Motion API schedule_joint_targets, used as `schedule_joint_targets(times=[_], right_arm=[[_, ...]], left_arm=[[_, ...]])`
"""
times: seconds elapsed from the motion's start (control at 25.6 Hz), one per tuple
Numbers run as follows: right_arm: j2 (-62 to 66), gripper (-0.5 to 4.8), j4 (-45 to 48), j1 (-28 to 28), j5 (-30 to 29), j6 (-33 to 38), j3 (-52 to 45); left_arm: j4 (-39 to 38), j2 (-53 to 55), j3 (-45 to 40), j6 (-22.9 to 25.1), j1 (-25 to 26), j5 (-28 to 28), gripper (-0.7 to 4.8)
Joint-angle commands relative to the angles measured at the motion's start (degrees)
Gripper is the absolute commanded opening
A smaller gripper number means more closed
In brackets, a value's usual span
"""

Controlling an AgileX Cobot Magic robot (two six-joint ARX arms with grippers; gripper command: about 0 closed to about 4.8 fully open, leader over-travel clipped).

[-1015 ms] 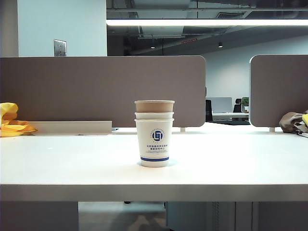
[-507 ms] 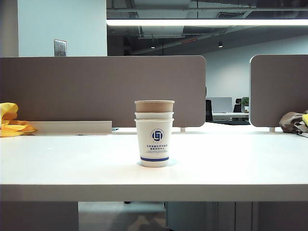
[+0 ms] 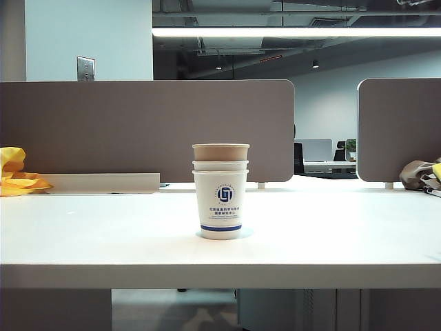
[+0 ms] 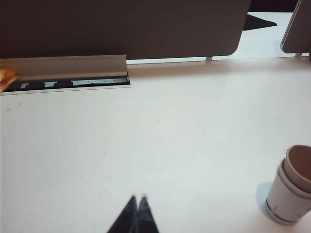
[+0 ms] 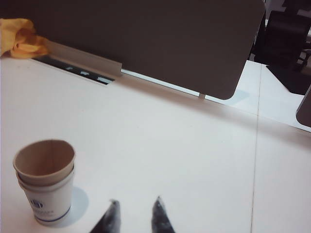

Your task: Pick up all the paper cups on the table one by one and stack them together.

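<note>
The left gripper [image 4: 136, 200] had its jaws pressed together into one dark point, holding nothing, and it hung above bare tabletop [image 4: 160, 145] with the cups [image 4: 291, 190] well off to its right side. The right gripper [image 5: 135, 206] had its jaws parted with a clear gap between the two dark tips, also holding nothing, and it hung over the tabletop [image 5: 194, 145] just beside the cups [image 5: 45, 179]. Neither gripper showed in the exterior view. There, from the left, a yellow cloth [image 3: 15, 172] lay at the far left edge of the tabletop [image 3: 103, 234], next to a low pale rail [image 3: 103, 183] at the foot of the grey partition [image 3: 138, 127]. At the middle stood the three cups [image 3: 220, 193], nested upright in one stack: a white cup with a blue band and round blue logo at the bottom, a second white cup showing only its rim above it, and the brown cup on top. Farther right, a second partition [image 3: 400, 127] stood behind the tabletop, with a brownish bundle [image 3: 420, 174] at the far right edge.
</note>
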Motion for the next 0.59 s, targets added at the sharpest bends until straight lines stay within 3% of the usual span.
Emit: schedule_joint_targets(times=[0.04,0.51,0.59], right_arm=[[-0.07,0.72,1.18,-0.02,0.11,0.17,0.35],[0.33,0.73,-0.61,-0.02,-0.15,0.09,-0.44],[0.50,0.72,2.36,-0.02,-0.50,-0.22,-3.93]], left_arm=[[2.03,0.48,-0.07,-0.13,0.02,-0.11,-0.05],[1.14,0.66,-0.13,-2.08,-0.02,0.31,-0.05],[1.36,1.16,-1.14,0.35,-0.02,0.44,-0.05]])
